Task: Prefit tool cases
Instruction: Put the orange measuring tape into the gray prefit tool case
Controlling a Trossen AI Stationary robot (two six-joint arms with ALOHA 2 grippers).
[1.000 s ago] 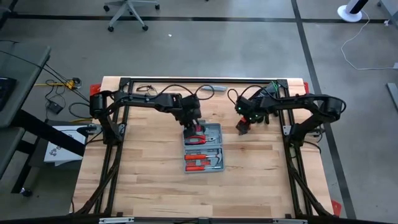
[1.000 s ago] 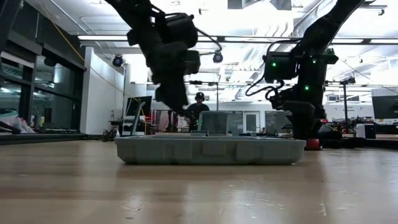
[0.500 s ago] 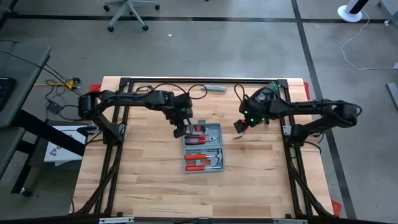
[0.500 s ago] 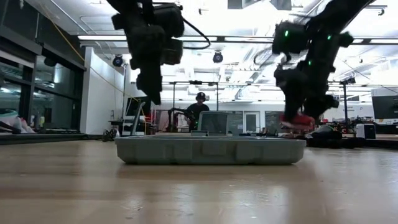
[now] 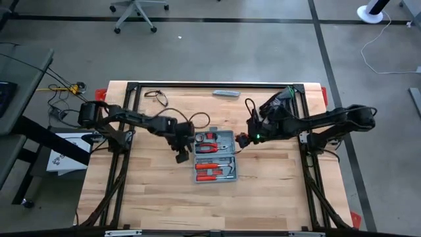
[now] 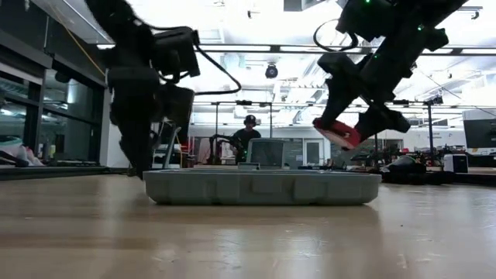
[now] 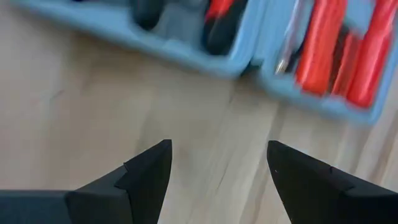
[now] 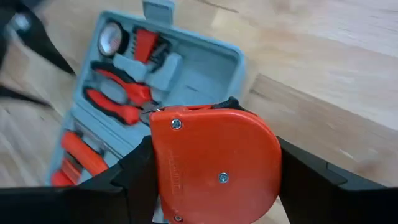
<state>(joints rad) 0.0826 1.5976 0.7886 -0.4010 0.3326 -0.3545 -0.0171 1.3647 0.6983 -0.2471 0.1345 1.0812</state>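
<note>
The grey-blue tool case (image 5: 214, 155) lies open on the wooden table, with red-handled tools in its moulded recesses. In the low view the case (image 6: 260, 187) is seen side on. My left gripper (image 5: 181, 155) stands open low over bare wood beside the case's left edge, and the left wrist view shows the case (image 7: 249, 43) just beyond my left gripper (image 7: 217, 165). My right gripper (image 5: 244, 139) is at the case's far right corner, shut on a red tape measure (image 8: 214, 162), which hangs above the table (image 6: 337, 132). My right gripper pinches the red tape measure between its two fingers, one on each opposite side of the rounded body (image 8: 160, 171). The flat screwed face is turned toward the wrist. The fingers slant down from the table's right. The tape measure is lifted clear, above the case's right edge.
A slim grey bar (image 5: 225, 93) lies near the table's far edge, and a thin black cable loop (image 5: 155, 95) lies at the far left. Bare wood stretches in front of the case toward the near edge. A black frame borders the table.
My left gripper has left the case's far half and gone down and toward the table's left and near edges, ending beside the case. My right gripper has lifted the red tape measure clear of the table, rolled, and carried it left toward the case.
</note>
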